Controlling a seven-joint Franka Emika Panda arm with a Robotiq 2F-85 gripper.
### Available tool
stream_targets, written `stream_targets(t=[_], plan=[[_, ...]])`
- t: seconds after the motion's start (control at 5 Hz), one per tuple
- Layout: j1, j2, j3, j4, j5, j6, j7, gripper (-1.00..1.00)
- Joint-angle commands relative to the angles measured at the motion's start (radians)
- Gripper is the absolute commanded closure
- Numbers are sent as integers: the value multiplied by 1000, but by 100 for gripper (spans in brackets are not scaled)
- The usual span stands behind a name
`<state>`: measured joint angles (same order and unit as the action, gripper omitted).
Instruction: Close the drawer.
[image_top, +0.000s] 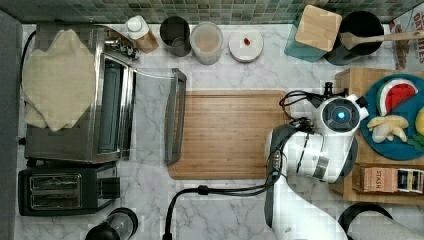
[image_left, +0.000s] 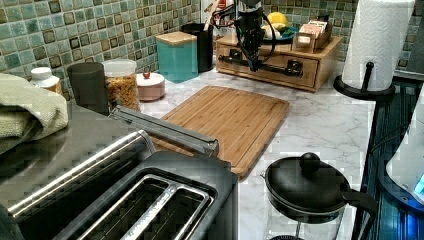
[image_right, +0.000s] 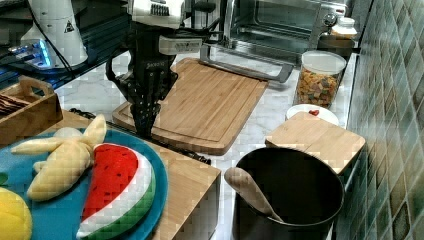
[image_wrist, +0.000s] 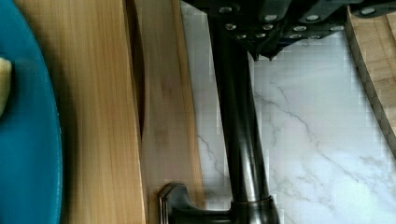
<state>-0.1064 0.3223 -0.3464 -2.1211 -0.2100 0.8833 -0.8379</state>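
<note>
At the top view's right edge of the white veined marble counter (image_top: 150, 200), a thick light-wood stand (image_left: 327, 52) carries a round blue plate (image_wrist: 23, 140) of soft, plush toy fruit. The drawer (image_wrist: 163, 93) is set in the stand's front face. It shows as a thin, pale, fine-grained wooden front panel, with a narrow dark gap between it and the stand's top board. A dark, round-section metal bar handle (image_wrist: 238, 116) with flared end mounts runs along the panel, standing just off it.

The white arm reaches over the counter with its wrist turned straight down. The black gripper (image_left: 253, 64) hangs vertical, its tip at the handle near the middle of the bar. Whether it grips the bar or is released: cannot tell.

A flat, round-cornered bamboo cutting board (image_top: 225, 135) lies just beside the stand, mid-counter.
</note>
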Motion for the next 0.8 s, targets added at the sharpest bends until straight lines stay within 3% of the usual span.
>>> stream_targets(t=[0.2,0.8], plan=[[-92,-33,-136,42,-48,3,46,100],[-76,-30,-153,42,-40,4,41,100]])
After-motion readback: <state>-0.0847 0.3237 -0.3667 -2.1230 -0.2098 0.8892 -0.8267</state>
